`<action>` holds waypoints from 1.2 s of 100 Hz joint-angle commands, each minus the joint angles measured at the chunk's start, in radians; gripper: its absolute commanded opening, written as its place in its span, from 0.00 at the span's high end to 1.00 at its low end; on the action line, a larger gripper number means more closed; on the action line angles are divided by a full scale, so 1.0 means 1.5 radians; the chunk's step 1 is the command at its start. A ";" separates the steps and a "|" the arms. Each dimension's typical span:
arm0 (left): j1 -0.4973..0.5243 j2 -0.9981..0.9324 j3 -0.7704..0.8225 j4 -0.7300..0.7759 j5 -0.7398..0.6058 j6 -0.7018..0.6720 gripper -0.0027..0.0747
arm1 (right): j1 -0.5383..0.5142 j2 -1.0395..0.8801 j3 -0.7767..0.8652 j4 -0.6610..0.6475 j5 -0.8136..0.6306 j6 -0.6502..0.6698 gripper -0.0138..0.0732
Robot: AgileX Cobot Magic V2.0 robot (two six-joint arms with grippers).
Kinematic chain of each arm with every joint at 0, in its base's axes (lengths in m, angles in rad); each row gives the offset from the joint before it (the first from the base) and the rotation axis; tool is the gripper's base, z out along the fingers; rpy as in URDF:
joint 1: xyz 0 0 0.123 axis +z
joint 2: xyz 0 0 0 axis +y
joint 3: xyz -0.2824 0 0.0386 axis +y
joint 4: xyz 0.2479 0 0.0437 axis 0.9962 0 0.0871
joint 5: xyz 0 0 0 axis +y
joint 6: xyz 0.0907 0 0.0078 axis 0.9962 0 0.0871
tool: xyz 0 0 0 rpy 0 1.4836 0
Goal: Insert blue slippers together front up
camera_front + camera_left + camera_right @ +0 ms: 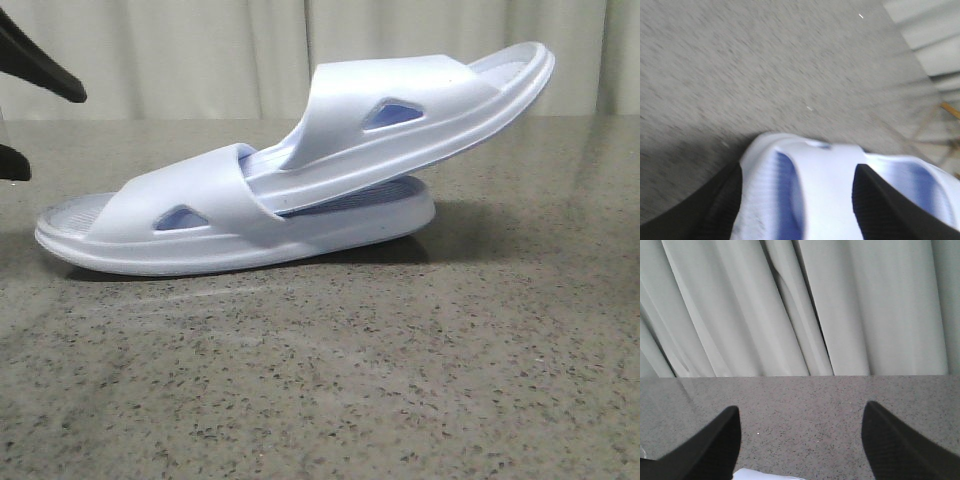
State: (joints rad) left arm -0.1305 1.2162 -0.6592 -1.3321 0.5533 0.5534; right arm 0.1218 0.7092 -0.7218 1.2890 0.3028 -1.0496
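Observation:
Two pale blue-white slippers lie nested on the table. The lower slipper point(130, 225) rests flat. The upper slipper point(400, 110) has one end tucked under the lower one's strap and tilts up to the right. My left gripper point(20, 115) is open at the far left edge, a little above and clear of the lower slipper's end. In the blurred left wrist view the left gripper point(799, 170) has its fingers wide apart over a slipper's strap point(825, 185). My right gripper point(801, 407) is open and empty, with a sliver of slipper point(765, 475) at the frame edge.
The speckled grey stone table point(400, 380) runs back to a pale curtain point(200, 60) along its far edge. A yellowish frame point(950, 110) shows beyond the table in the left wrist view.

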 commanded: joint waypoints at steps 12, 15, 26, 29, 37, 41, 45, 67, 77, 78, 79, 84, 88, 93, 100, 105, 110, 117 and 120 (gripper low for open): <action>-0.004 -0.014 -0.018 0.054 -0.122 0.000 0.42 | 0.001 -0.004 -0.024 0.005 -0.010 -0.010 0.33; -0.004 -0.017 -0.018 0.067 -0.136 0.003 0.42 | 0.001 -0.004 -0.024 -0.002 -0.014 -0.010 0.33; -0.004 -0.040 -0.018 0.085 -0.179 0.040 0.42 | 0.001 -0.004 -0.024 -0.038 -0.030 -0.010 0.33; -0.004 -0.049 -0.018 0.085 -0.186 0.054 0.42 | 0.001 -0.004 -0.024 -0.054 -0.034 -0.010 0.33; -0.004 -0.085 -0.018 0.085 -0.208 0.090 0.42 | 0.001 -0.004 -0.024 -0.090 -0.050 -0.010 0.33; -0.004 -0.109 -0.018 0.085 -0.213 0.106 0.42 | 0.001 -0.004 -0.024 -0.107 -0.057 -0.010 0.33; -0.004 -0.135 -0.018 0.086 -0.215 0.128 0.42 | 0.001 -0.005 -0.021 -0.118 -0.067 -0.010 0.33; -0.004 -0.277 -0.018 0.137 -0.215 0.184 0.42 | 0.001 -0.053 0.059 -0.134 -0.154 -0.022 0.33; -0.004 -0.345 -0.001 0.151 -0.215 0.192 0.42 | 0.001 -0.103 0.110 -0.136 -0.175 -0.038 0.33; -0.004 -0.355 0.001 0.151 -0.215 0.193 0.42 | 0.001 -0.110 0.113 -0.136 -0.176 -0.038 0.33; -0.004 -0.360 0.006 0.151 -0.215 0.194 0.42 | 0.001 -0.114 0.120 -0.137 -0.176 -0.038 0.33; -0.004 -0.395 0.025 0.158 -0.215 0.200 0.42 | 0.001 -0.144 0.144 -0.139 -0.179 -0.038 0.33; -0.004 -0.425 0.044 0.166 -0.215 0.208 0.42 | 0.001 -0.170 0.163 -0.144 -0.179 -0.038 0.33; -0.004 -0.459 0.070 0.178 -0.215 0.209 0.42 | 0.001 -0.200 0.184 -0.147 -0.179 -0.038 0.33; -0.004 -0.507 0.109 0.188 -0.215 0.209 0.42 | 0.001 -0.238 0.211 -0.148 -0.182 -0.038 0.33; -0.004 -0.541 0.137 0.188 -0.215 0.209 0.42 | 0.001 -0.264 0.227 -0.148 -0.182 -0.038 0.33; -0.004 -0.580 0.165 0.188 -0.215 0.209 0.42 | 0.001 -0.290 0.241 -0.148 -0.182 -0.038 0.33; -0.004 -0.623 0.204 0.188 -0.215 0.209 0.42 | 0.001 -0.316 0.258 -0.148 -0.183 -0.038 0.33; -0.004 -0.638 0.218 0.188 -0.215 0.209 0.42 | 0.001 -0.324 0.264 -0.148 -0.183 -0.038 0.33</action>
State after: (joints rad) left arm -0.1305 0.3076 -0.3524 -1.0376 0.2643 0.8656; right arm 0.1218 0.2519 -0.3240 1.0702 0.0803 -1.0854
